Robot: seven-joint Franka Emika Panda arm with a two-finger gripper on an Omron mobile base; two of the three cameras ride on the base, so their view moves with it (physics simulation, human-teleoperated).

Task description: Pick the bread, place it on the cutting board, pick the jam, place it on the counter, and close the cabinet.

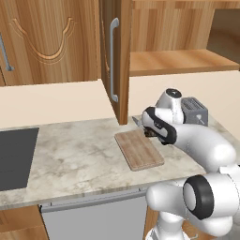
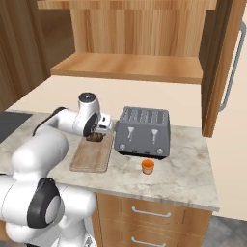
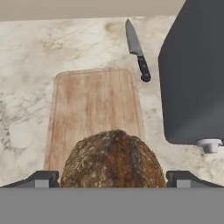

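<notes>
Two dark fingertips (image 3: 41,178) stand wide on either side of the bread (image 3: 114,159) in our hand view, and they hold it. We see the jaws, as the gripper (image 2: 98,131) reads from the right base view, well above the cutting board (image 3: 94,103), with the bread held up in the air, clear of the wood. Most of the board lies bare beyond the bread. A black-handled knife (image 3: 136,48) rests on the bench (image 1: 75,154) just past the board's far corner, apart from it. Close along one long edge of the board stands the grey toaster (image 2: 143,131), leaving only a narrow strip of stone between. In front of the toaster, near the bench's front edge, the jam (image 2: 147,166) stands upright on the stone. Left of the board we have broad open marble up to a dark cooktop (image 1: 16,157). Above, the cabinet (image 1: 154,42) is open, its door (image 1: 114,58) swung out edge-on over the bench, shelf bare.
</notes>
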